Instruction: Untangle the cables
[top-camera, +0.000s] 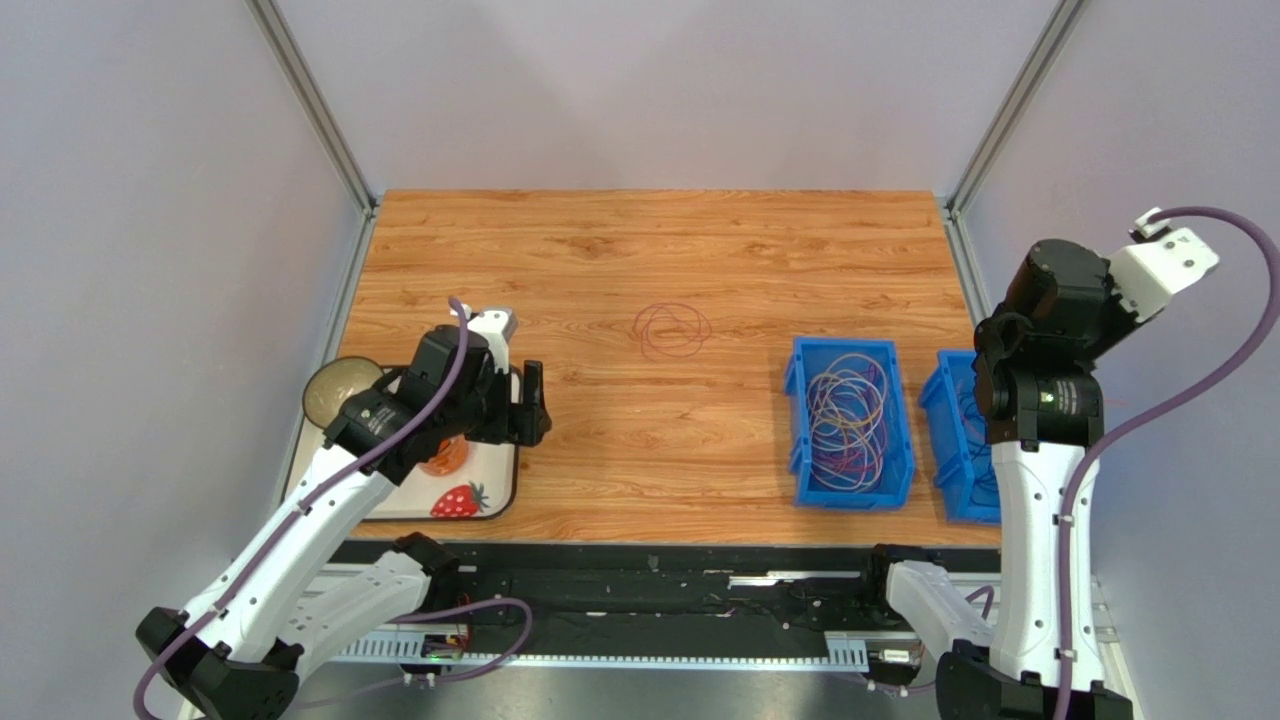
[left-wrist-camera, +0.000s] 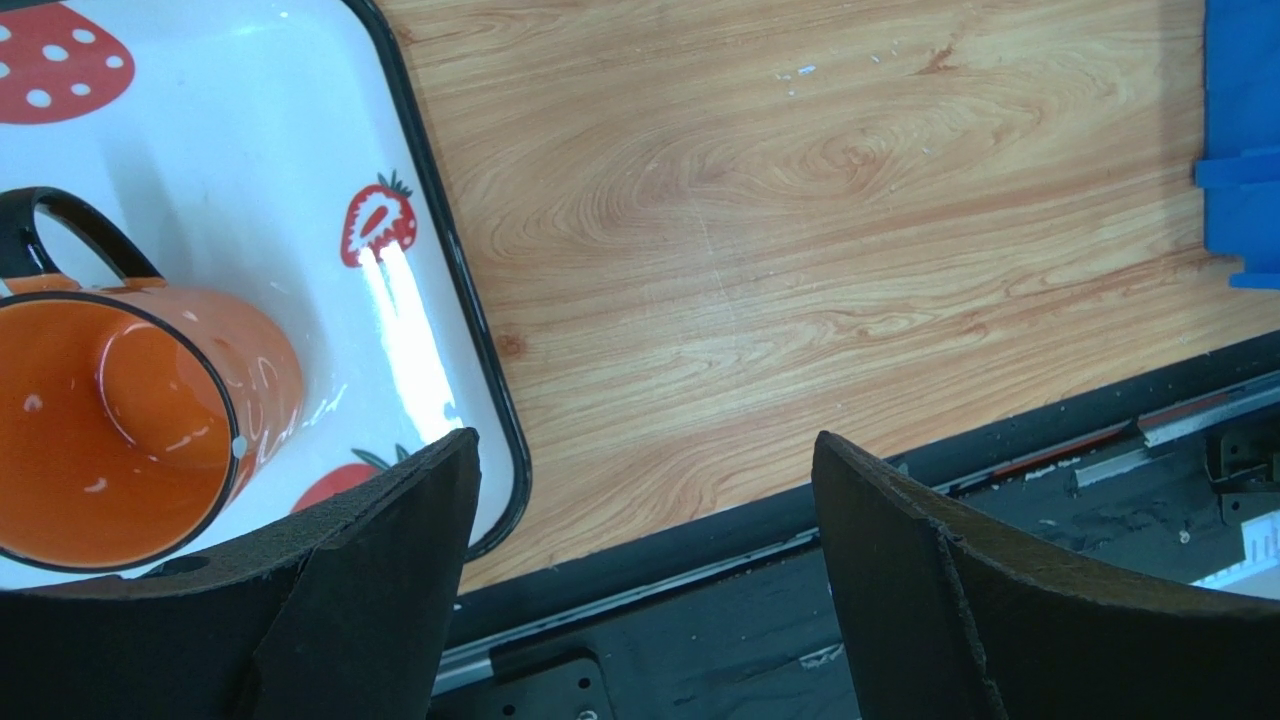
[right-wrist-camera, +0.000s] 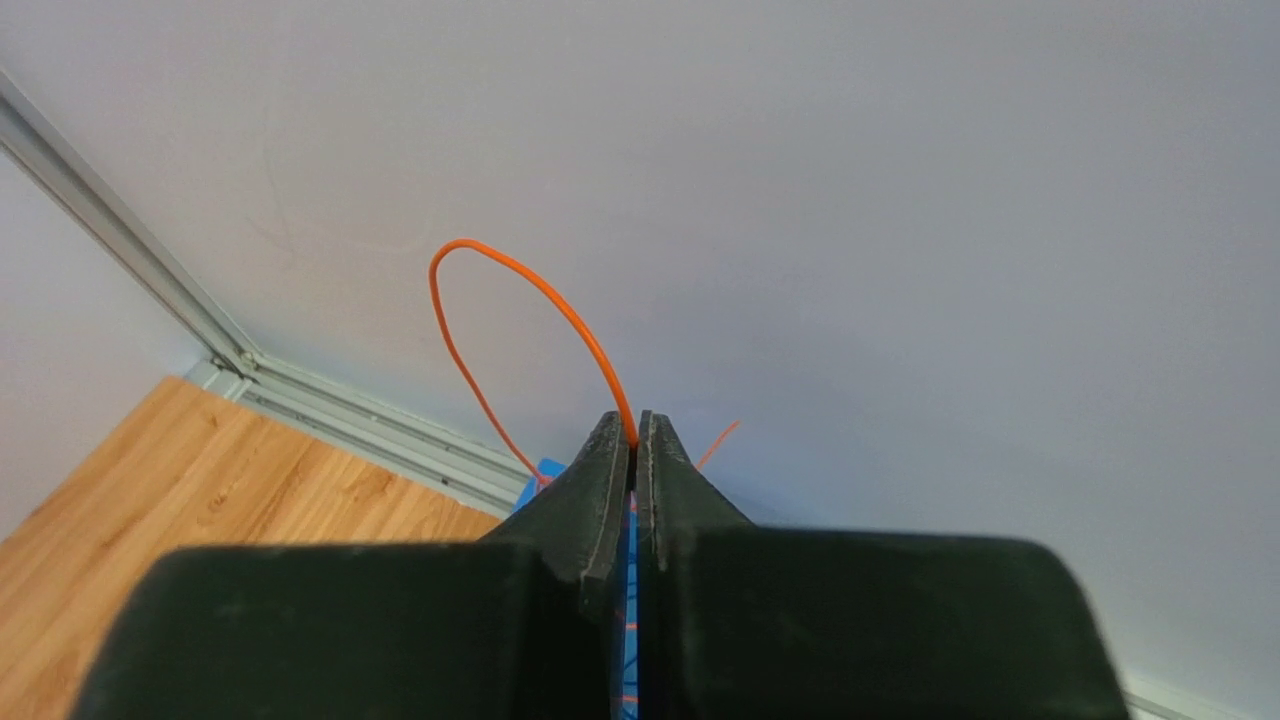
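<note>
A tangle of thin cables (top-camera: 846, 414) in orange, purple, yellow and white fills the left blue bin (top-camera: 796, 435). One red-purple cable loop (top-camera: 672, 329) lies alone on the wooden table. My right gripper (right-wrist-camera: 634, 429) is shut on an orange cable (right-wrist-camera: 511, 285), whose loop arcs up in front of the grey wall. The right arm (top-camera: 1037, 393) stands over the right blue bin (top-camera: 950, 438). My left gripper (top-camera: 532, 405) is open and empty, by the right edge of the strawberry tray. In the left wrist view (left-wrist-camera: 646, 438) it hangs over the table's near edge.
A white strawberry-print tray (left-wrist-camera: 436, 255) at the left holds an orange mug (left-wrist-camera: 120, 420) standing upright; an olive bowl (top-camera: 338, 387) sits at its far corner. A corner of a blue bin (left-wrist-camera: 1244, 150) shows at the right. Grey walls enclose the table.
</note>
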